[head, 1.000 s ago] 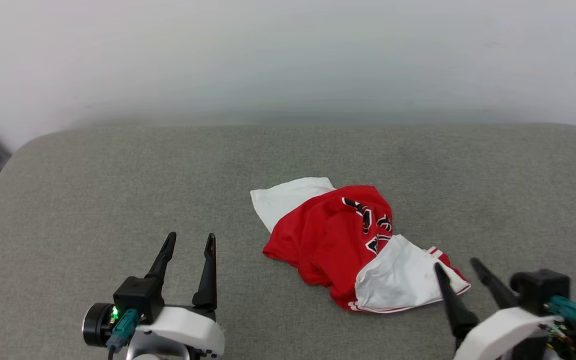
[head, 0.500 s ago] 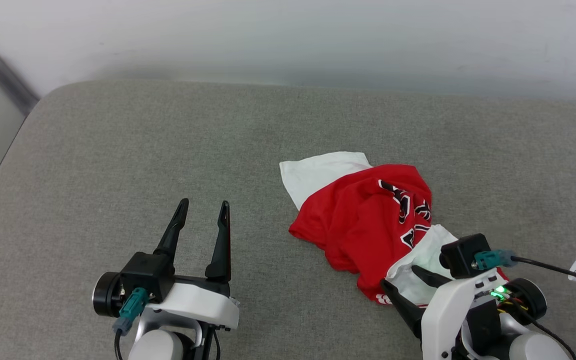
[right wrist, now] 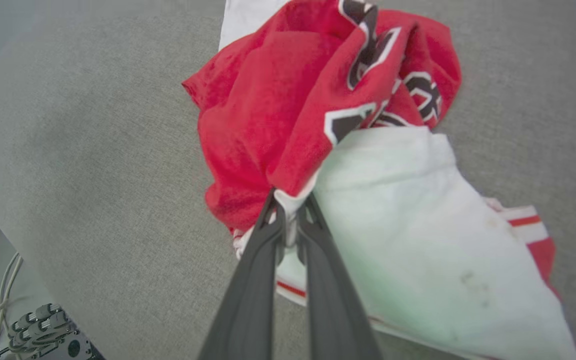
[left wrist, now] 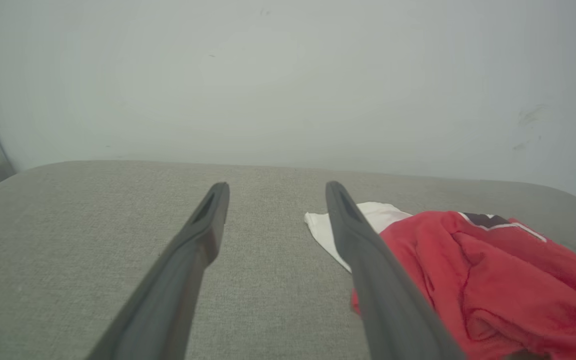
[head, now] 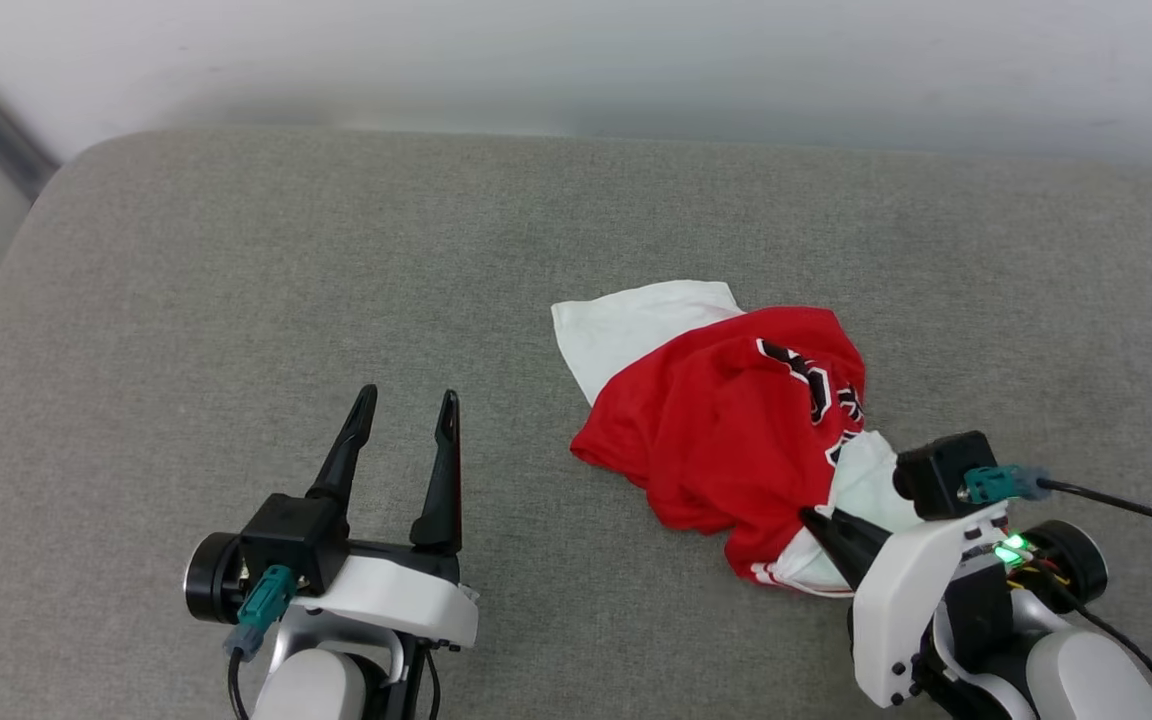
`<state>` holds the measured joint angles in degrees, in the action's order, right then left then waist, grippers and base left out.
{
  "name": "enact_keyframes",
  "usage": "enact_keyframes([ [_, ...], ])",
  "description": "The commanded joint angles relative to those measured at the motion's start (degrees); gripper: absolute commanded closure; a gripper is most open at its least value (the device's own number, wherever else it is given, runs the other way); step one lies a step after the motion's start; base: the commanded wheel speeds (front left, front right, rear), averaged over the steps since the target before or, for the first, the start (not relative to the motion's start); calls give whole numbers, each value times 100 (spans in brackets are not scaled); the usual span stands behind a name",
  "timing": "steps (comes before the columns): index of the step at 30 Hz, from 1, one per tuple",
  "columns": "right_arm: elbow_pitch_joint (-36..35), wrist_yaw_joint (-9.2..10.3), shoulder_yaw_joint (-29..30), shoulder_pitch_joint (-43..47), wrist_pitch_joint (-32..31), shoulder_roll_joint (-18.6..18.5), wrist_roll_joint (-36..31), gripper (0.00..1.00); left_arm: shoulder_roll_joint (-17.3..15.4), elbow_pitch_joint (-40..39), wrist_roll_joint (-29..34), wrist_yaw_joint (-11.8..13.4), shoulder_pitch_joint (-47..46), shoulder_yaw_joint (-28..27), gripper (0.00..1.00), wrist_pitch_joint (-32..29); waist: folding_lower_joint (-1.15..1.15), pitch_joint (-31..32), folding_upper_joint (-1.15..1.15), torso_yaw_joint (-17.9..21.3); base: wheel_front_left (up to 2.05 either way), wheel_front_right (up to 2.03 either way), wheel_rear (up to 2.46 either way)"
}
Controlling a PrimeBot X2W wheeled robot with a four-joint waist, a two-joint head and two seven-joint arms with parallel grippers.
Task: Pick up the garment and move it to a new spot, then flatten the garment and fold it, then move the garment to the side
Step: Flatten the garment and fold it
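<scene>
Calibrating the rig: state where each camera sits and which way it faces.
Head: above, looking down at the grey surface, the garment, left end effector and right end effector.
Left wrist: low, looking along its open fingers across the surface to the wall.
Right wrist: looking down its fingers, shut on the garment.
Shared: all three show the garment.

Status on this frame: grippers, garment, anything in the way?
Right gripper shut on garment where red meets white. Left gripper open, apart from it. Garment crumpled on grey cushion. Nothing blocking.
</scene>
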<state>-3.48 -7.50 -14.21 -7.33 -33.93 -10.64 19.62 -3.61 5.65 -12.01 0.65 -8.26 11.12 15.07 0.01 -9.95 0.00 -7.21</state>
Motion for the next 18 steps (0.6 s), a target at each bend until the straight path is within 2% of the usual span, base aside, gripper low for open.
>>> enact_keyframes([
  [1, -62, 2, 64, -80, 92, 41, 20, 100, 3, 11, 34, -11, -14, -16, 0, 15, -1, 54, 0, 74, 0, 0, 0],
  [6, -242, 2, 519, 89, 395, 162, -88, 100, 18, 57, 86, -69, 62, -86, 0, 15, -1, 179, 0, 292, 0, 0, 0],
  [10, -333, 2, 1112, 303, 588, 278, -178, 100, 20, 85, 103, -103, 103, -146, 0, 15, -1, 244, 0, 504, 0, 0, 0],
  [17, 127, 2, 2385, 741, 888, 549, -121, 100, 20, 129, 128, -156, 89, -185, 0, 15, -1, 263, 0, 779, 0, 0, 0],
  [18, 127, 2, 2385, 741, 888, 549, -121, 100, 20, 129, 128, -156, 89, -185, 0, 15, -1, 263, 0, 779, 0, 0, 0],
])
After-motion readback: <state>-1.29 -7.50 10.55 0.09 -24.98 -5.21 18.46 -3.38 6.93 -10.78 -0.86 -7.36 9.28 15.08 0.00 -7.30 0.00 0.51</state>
